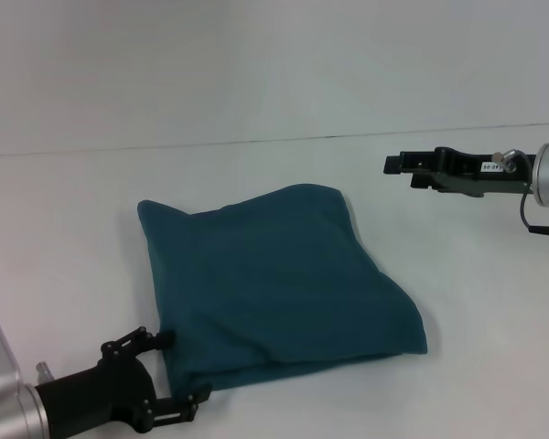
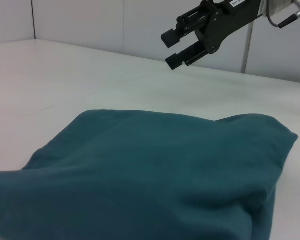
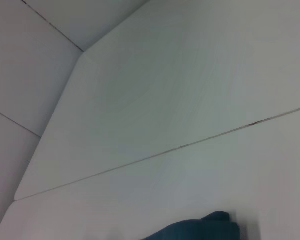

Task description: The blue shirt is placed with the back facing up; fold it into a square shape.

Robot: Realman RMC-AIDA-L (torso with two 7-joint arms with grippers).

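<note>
The blue shirt lies folded into a rough, puffy square in the middle of the white table, plain side up. It fills the lower part of the left wrist view, and one corner of it shows in the right wrist view. My left gripper is open at the shirt's near left corner, one fingertip on each side of that corner. My right gripper hangs in the air beyond the shirt's far right corner. In the left wrist view the right gripper is open with nothing between its fingers.
The white table spreads around the shirt on all sides. A thin seam runs across the table's far part and also shows in the right wrist view. A pale wall stands behind.
</note>
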